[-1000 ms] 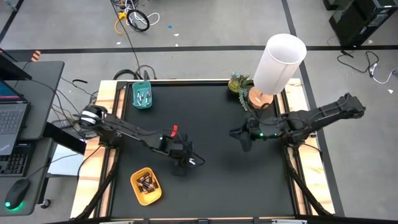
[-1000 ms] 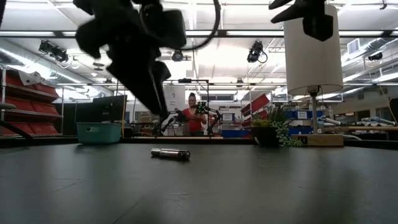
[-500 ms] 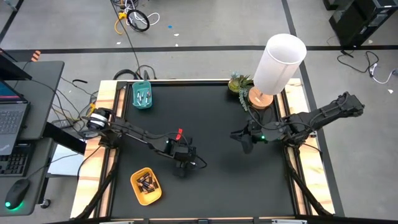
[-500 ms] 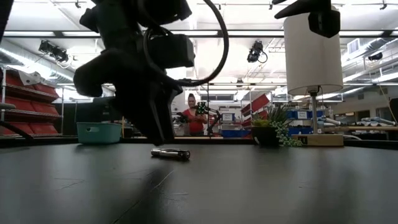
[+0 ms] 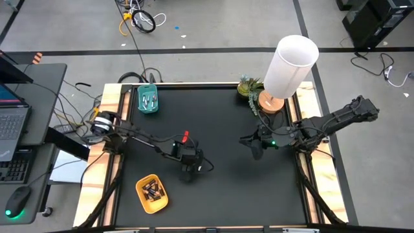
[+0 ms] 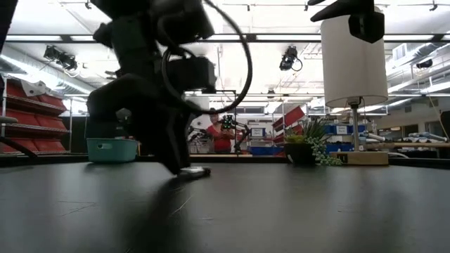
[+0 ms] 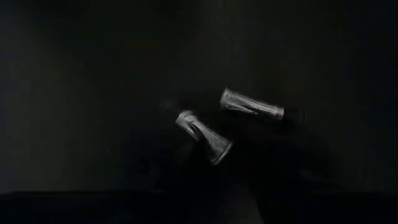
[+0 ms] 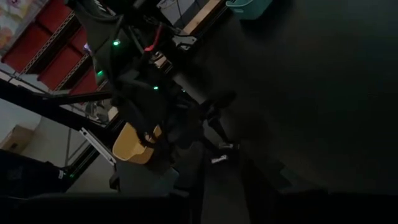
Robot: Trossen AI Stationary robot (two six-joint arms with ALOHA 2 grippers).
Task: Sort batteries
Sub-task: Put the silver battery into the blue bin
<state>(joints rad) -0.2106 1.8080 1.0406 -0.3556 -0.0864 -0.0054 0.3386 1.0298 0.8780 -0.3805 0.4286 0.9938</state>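
Battery [image 6: 196,171], a small, light, stiff, slick silvery cylinder lying loose on the desk [image 5: 226,123] near the yellow tray [image 5: 151,193], should roll readily, so pinch across mid-length; left tool [image 5: 189,169] sits low against it, grip state impossible to tell.

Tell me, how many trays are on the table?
2. The teal tray sits at the far left corner of the table, and the yellow tray sits at the near left, beside the left arm. Both hold batteries. None looks hidden.
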